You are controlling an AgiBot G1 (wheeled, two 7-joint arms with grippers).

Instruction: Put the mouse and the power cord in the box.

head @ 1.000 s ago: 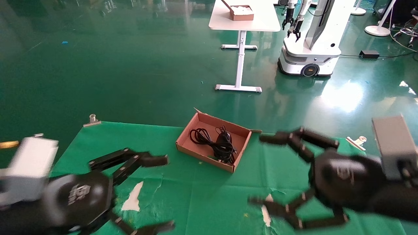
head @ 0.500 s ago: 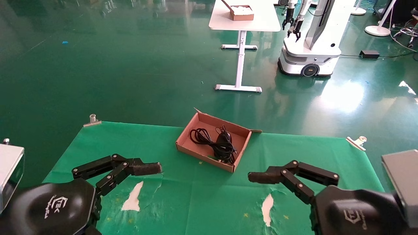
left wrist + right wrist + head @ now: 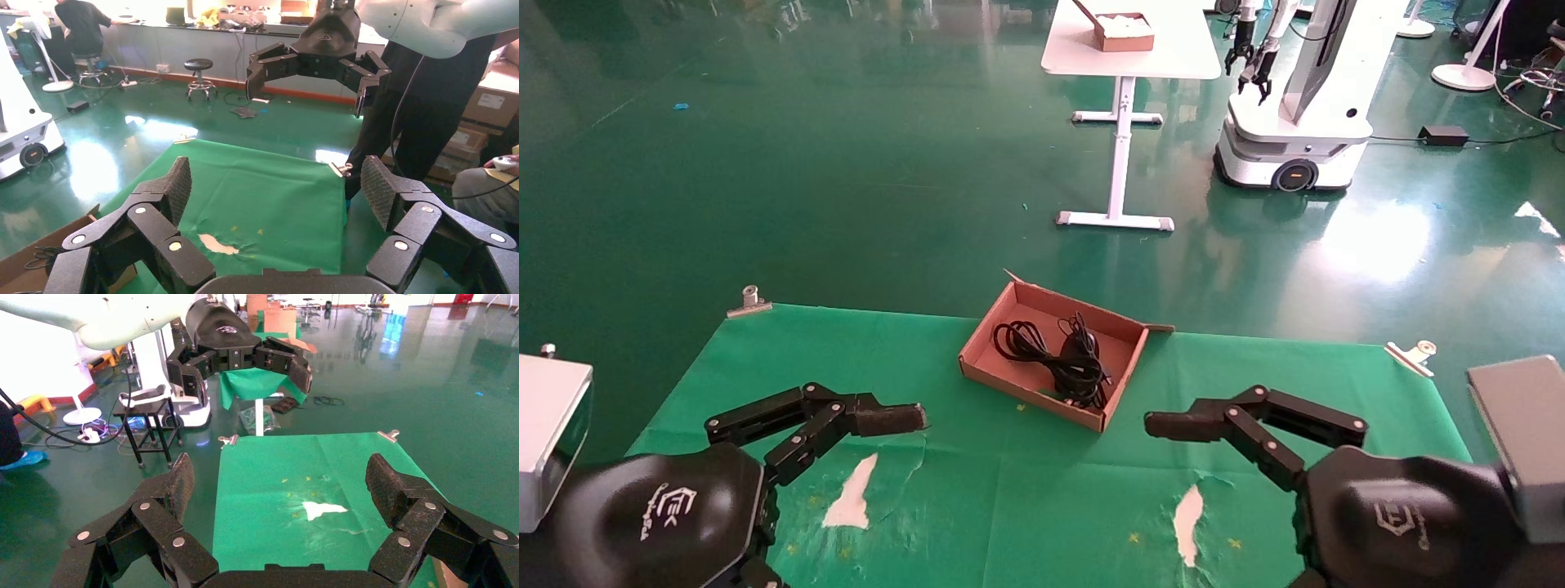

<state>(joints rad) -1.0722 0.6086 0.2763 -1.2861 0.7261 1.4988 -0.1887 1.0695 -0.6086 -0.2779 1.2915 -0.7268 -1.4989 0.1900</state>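
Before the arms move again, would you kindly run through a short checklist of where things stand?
1. Power cord inside the box: ok.
2. Mouse inside the box: ok, though it lies under tangled cable and is hard to make out.
3. Left gripper open and holding nothing: ok.
4. Right gripper open and holding nothing: ok.
5. Both grippers clear of the box, over the green cloth: ok.

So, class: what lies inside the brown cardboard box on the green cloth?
Inside the box: the looped power cord and a dark tangle beside it, where the mouse sits largely covered by cable.
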